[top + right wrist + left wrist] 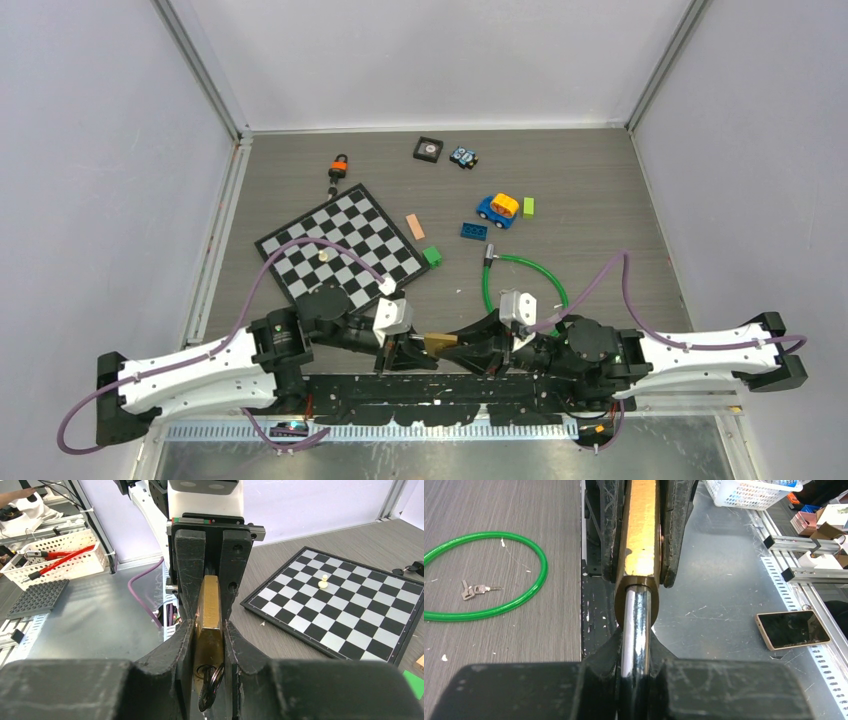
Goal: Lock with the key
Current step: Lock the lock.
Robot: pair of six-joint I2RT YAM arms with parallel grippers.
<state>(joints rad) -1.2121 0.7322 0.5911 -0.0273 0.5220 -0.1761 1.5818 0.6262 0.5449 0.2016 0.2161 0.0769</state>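
A grey wood-grain table (590,210) stands boxed in by pale walls, with toys scattered toward the back. At its near edge the left gripper (634,647) is clamped on the chrome shackle (636,612) of a brass padlock (208,612). The right gripper (209,642), coming from the opposite side, is clenched around the padlock's body, so the padlock is held between the two arms above their bases.

A key (206,692) sits in the keyhole at the end of the body facing the right wrist camera, its ring dangling below. The shackle is seen edge-on where it enters the body, so whether it is pushed fully home cannot be told.

On this showing, the key is placed and the padlock is secured for the job. The turn that locks it, and any pulling of the key, appear to be left. With both grippers occupied, one would have to let go first.

Farther out, two spare keys (474,588) lie inside a green cable loop (542,562), and a chessboard (340,245) lies to the left.
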